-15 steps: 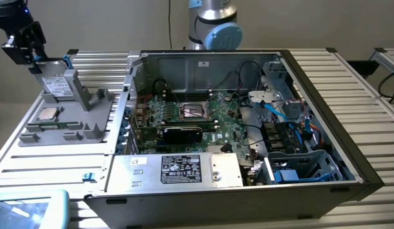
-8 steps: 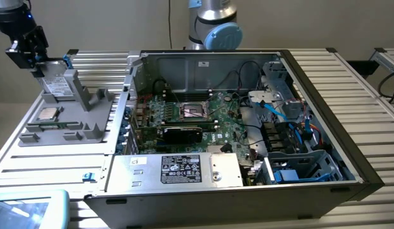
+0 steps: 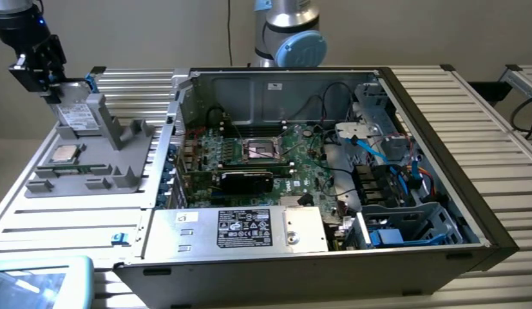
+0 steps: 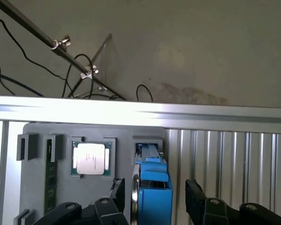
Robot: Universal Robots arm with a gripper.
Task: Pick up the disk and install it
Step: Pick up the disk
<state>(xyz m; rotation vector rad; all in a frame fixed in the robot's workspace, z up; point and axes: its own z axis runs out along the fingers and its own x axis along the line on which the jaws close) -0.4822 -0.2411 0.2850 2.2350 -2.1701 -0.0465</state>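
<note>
Slatted metal table (image 3: 472,109), one grey holder (image 3: 120,138), one disk (image 3: 77,117) upright, one end effector (image 4: 154,186) wide astride it

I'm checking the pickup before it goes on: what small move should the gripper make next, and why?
Probably close on the disk. The open gripper has its fingers on either side of the disk's blue bracket, apart from it. The disk stands upright in the grey holder, so it looks lined up for a grasp.
</note>
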